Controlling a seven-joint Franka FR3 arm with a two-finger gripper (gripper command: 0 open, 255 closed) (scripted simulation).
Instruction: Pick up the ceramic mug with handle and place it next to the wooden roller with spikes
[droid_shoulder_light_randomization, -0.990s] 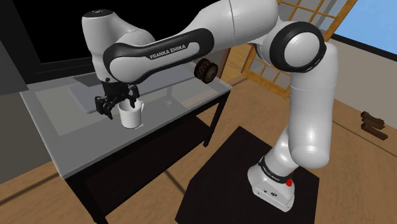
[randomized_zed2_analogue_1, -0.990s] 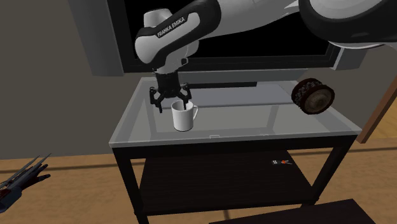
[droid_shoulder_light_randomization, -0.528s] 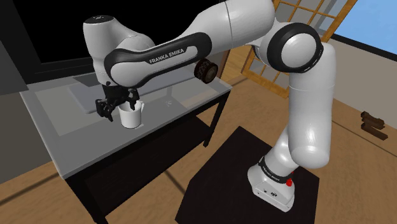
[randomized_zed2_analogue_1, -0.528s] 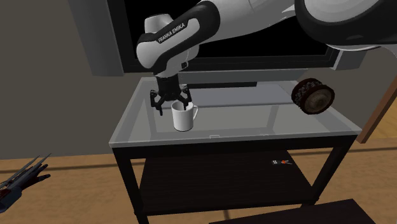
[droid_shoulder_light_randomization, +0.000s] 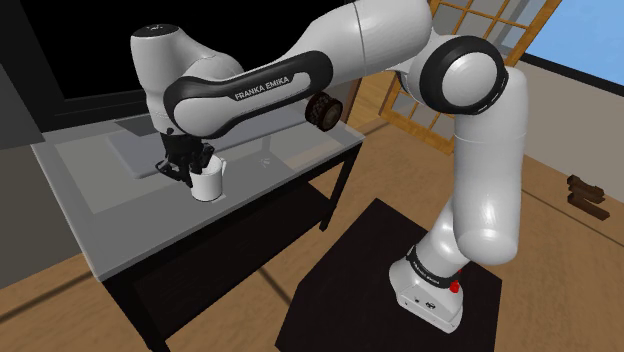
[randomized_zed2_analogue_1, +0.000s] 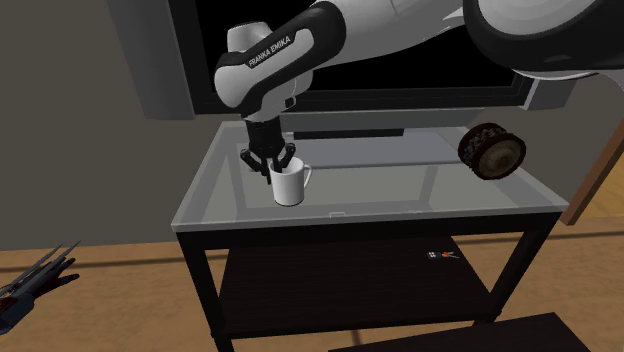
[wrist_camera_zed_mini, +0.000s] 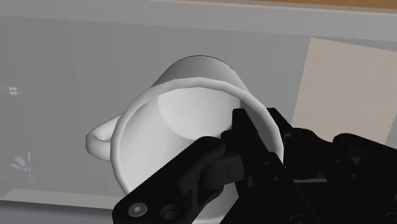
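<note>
1. White mug (randomized_zed2_analogue_1: 289, 186): plain, smooth, empty, with one loop handle (wrist_camera_zed_mini: 98, 137). It stands upright on the grey table top (randomized_zed2_analogue_1: 400, 195), left of centre in the second exterior view and at centre-left in the shoulder view (droid_shoulder_light_randomization: 207, 184). The handle points toward the second exterior view's right.
2. My gripper (randomized_zed2_analogue_1: 272, 163) is drawn narrow and pinches the mug's wall at the rim. In the wrist view one of the fingers (wrist_camera_zed_mini: 242, 135) sits inside the cup and the other outside, on the side away from the handle. I read this as a closed grip on the mug.
3. Step in hand, as I judge it: the grasp is made and the lift has not begun. The mug's base looks to be resting on the table.
4. The spiked roller (randomized_zed2_analogue_1: 491, 150) is dark brown with pale studs. It sits at the table's far end, at the right of the second exterior view and upper centre of the shoulder view (droid_shoulder_light_randomization: 324, 110), well apart from the mug.
5. Next move calls for a straight lift, a level carry across the table toward the roller, and a set-down just beside it.
6. Caution: a pinch on one side of the rim may let the mug tip or swing. The roller may also roll if I nudge it.
</note>
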